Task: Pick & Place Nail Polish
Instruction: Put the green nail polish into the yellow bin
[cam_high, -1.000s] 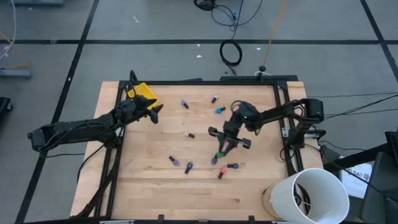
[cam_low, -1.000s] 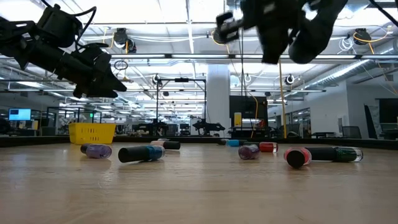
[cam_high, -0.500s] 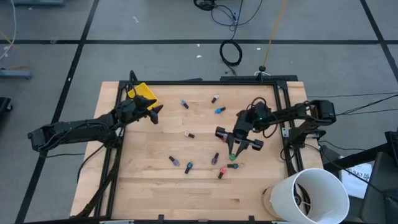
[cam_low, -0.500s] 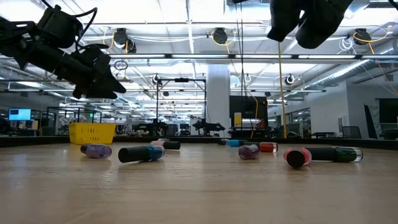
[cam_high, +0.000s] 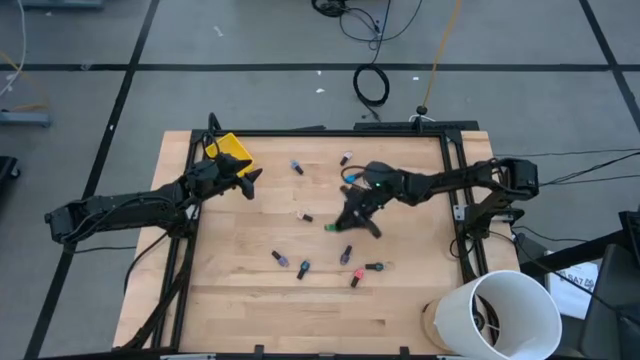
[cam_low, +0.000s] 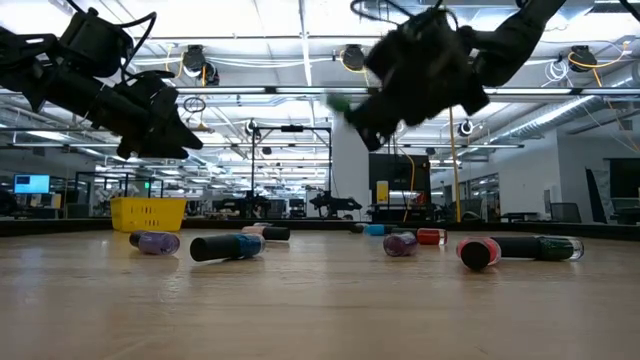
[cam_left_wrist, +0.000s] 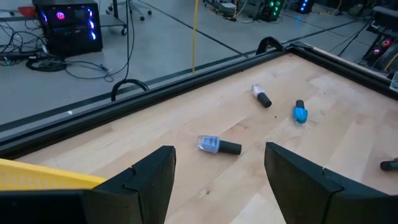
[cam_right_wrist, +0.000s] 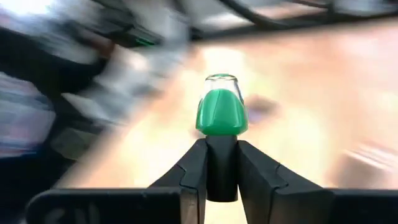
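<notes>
- One green bottle (cam_right_wrist: 222, 112) was pinched by its dark cap in the right gripper (cam_high: 340, 225), riding above the middle of the tabletop (cam_high: 250, 310), clear of the wood.
- The grip sat low on the narrow cap; I judged the smooth, glassy body could swing or slip out if the arm moved fast, and the blurred surroundings in the right wrist view hinted at speed.
- A drop from there would likely send the round little bottle rolling toward the others lying on their sides near the table's right half.
- The yellow bin (cam_high: 231, 149) sat at the far left corner, well apart from the carried bottle; a long crossing, I reckoned, with the left arm in the way.
- The left gripper (cam_high: 248, 179) hung just beside that bin, fingers (cam_left_wrist: 140, 183) parted, holding nothing; a clash there was my chief worry.
- The pale-blue bottle (cam_left_wrist: 217, 145) lay on pale, matt planks, dark-capped, near the far edge; a black metal frame (cam_high: 330, 132) rimmed the table.
</notes>
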